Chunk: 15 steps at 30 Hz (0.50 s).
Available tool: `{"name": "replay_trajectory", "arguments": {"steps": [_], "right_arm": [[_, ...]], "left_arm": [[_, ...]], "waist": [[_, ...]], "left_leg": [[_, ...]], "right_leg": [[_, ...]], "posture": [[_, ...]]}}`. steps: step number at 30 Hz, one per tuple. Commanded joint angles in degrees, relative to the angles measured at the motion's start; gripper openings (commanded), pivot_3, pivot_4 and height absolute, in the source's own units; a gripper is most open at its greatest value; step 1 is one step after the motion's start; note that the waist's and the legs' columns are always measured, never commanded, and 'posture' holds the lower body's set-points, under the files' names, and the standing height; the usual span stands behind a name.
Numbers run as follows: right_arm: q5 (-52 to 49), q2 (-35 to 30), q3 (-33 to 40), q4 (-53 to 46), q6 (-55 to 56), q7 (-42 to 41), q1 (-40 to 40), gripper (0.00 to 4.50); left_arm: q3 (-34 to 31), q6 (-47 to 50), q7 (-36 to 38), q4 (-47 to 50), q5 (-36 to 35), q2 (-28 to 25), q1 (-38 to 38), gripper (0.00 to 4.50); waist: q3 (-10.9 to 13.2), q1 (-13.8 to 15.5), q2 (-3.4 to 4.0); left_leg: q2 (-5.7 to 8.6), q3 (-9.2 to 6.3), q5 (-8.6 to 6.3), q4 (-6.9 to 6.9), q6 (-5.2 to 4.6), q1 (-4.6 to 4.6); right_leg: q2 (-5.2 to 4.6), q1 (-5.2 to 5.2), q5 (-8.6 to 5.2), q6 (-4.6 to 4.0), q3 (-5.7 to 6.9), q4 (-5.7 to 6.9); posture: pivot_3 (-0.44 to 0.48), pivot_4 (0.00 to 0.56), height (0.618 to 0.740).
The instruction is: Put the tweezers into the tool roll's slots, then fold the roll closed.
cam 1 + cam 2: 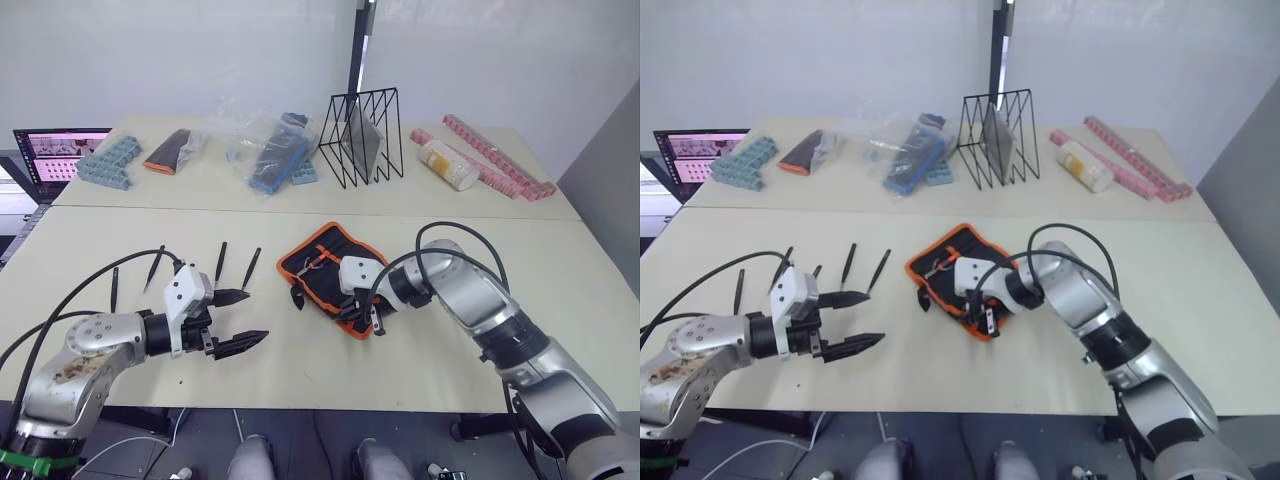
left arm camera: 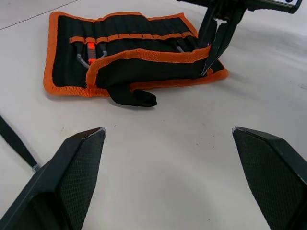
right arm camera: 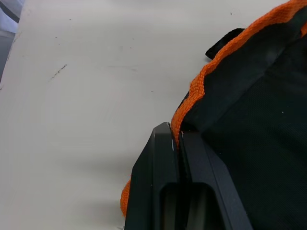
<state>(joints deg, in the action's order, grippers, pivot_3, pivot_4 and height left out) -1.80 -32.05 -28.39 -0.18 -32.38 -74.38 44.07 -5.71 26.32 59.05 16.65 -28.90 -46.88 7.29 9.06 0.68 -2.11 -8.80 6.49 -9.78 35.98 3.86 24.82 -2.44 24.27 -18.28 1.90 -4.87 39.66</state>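
Beige table [image 1: 300, 360]: tool roll [image 1: 325, 262] lying diagonal, right claw [image 1: 376, 322] pinching its edge; left claw [image 1: 240, 318] spread

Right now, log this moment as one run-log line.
right claw: shut on orange edging of black fabric tool roll | left claw: open, holding nothing | slim black tweezers: five loose on table

Five loose tweezers [image 1: 157, 266] [image 1: 114, 288] [image 1: 220, 261] [image 1: 252, 268] are counted on the tabletop [image 1: 300, 360], and one tool roll [image 1: 325, 268] is seen beside them. Two tools are counted, the left [image 1: 240, 319] and the right [image 1: 377, 320]. At the back, one wire rack [image 1: 362, 137] and two tabletops are noted.
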Motion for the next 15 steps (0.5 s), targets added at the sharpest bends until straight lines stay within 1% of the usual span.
{"name": "replay_trajectory", "arguments": {"steps": [1, 2, 4, 9, 12, 15], "right_arm": [[-0.9, -0.2, 1.6, -4.5, -2.8, 2.2, -1.6, 0.01], [-1.1, 0.0, 1.9, -4.9, -3.4, 2.8, -1.9, 0.01], [-1.4, 0.3, 2.7, -5.3, -4.6, 4.3, -2.4, 0.01], [-2.0, 0.3, 3.0, -5.4, -5.4, 5.9, -2.5, 0.01], [-2.1, 0.5, 3.1, -4.9, -5.4, 6.7, -2.1, 0.01], [-2.9, 0.7, 3.7, -5.4, -6.3, 7.4, -2.3, 0.01]], "left_arm": [[2.8, -5.4, 3.7, -4.5, 4.8, -2.2, 5.0, 4.50], [3.7, -6.8, 4.9, -6.0, 5.7, -2.5, 6.4, 4.50], [7.4, -9.6, 8.1, -11.5, 8.8, -2.5, 12.3, 4.50], [15.6, -23.1, 12.5, -27.4, 19.2, 0.6, 27.4, 4.50], [19.1, -30.3, 14.8, -37.1, 23.5, 3.9, 36.0, 4.50], [21.2, -34.9, 16.5, -46.6, 25.3, 9.2, 43.2, 4.50]], "waist": [[0.0, 0.1, 0.00], [0.0, 0.1, 0.00], [0.0, 0.2, 0.00], [0.0, 0.6, -0.01], [0.0, 0.8, -0.01], [0.0, 1.0, -0.01]], "left_leg": [[0.00, 0.00, 0.00, 0.00, 0.00, 0.00], [0.01, 0.00, 0.00, 0.00, 0.01, 0.01], [0.01, 0.00, 0.01, 0.02, 0.01, 0.02], [0.01, -0.04, 0.02, 0.09, 0.02, 0.10], [0.01, -0.04, 0.02, 0.13, 0.01, 0.14], [0.01, -0.05, 0.02, 0.17, 0.01, 0.17]], "right_leg": [[0.00, 0.00, 0.00, 0.00, 0.00, -0.01], [0.00, 0.00, 0.00, 0.00, 0.00, -0.02], [0.00, -0.02, 0.00, 0.00, 0.01, -0.04], [0.01, -0.02, 0.00, 0.00, 0.05, -0.07], [0.01, -0.01, 0.00, 0.01, 0.06, -0.07], [0.01, -0.01, 0.01, 0.01, 0.08, -0.07]], "posture": [[0.000, 0.150, 0.713], [0.000, 0.150, 0.713], [0.000, 0.150, 0.713], [0.000, 0.150, 0.713], [0.000, 0.150, 0.713], [0.000, 0.150, 0.713]]}}
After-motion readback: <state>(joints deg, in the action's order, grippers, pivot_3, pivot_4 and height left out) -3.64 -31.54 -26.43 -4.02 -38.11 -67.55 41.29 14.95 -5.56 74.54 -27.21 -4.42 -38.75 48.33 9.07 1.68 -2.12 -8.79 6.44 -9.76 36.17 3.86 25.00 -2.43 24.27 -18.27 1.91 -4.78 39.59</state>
